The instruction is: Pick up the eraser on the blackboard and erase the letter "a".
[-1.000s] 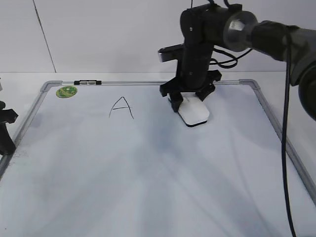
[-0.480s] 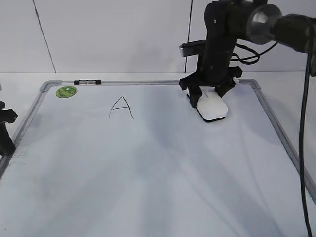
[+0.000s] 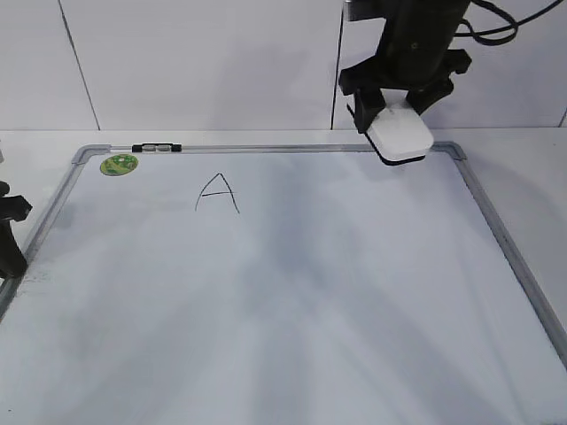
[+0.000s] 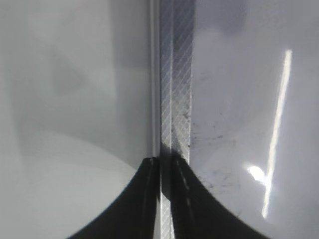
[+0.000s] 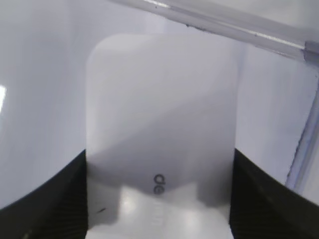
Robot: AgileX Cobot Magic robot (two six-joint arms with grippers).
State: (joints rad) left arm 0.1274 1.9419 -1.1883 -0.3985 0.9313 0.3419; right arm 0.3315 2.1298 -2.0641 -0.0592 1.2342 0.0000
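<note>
My right gripper is shut on the eraser, a white rounded block with a black underside. It hangs in the air over the far right corner of the blackboard. In the right wrist view the eraser fills the space between the black fingers, with my right gripper clamped on its sides. The letter "a" is on the board. My left gripper sits at the board's left edge. In the left wrist view my left gripper is shut over the grey frame, holding nothing.
A pointed capital "A" is drawn on the far left part of the board. A round green sticker and a small black-and-silver clip lie near the far left corner. A white wall stands behind the table.
My right gripper has lifted the eraser off the board's surface and carried it up and to the right, toward the far right corner. The left arm has not moved.
</note>
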